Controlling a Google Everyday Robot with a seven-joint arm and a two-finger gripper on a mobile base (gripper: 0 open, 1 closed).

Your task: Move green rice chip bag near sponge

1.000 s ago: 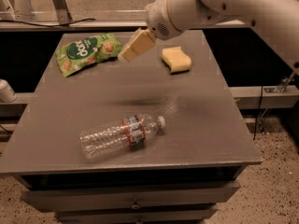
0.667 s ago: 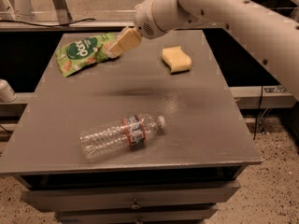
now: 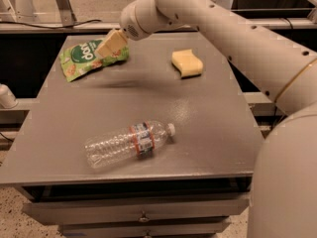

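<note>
The green rice chip bag lies flat at the far left of the grey table. The pale yellow sponge sits at the far right of the table, well apart from the bag. My gripper hangs from the white arm that reaches in from the right. It is over the right end of the bag, with its pale pads pointing down and left.
A clear plastic water bottle lies on its side near the table's front edge. Drawers run under the tabletop. A metal rail and frame stand behind the table.
My gripper has moved left, from between the bag and the sponge to over the bag's right end. The bag, sponge and bottle have not moved.
</note>
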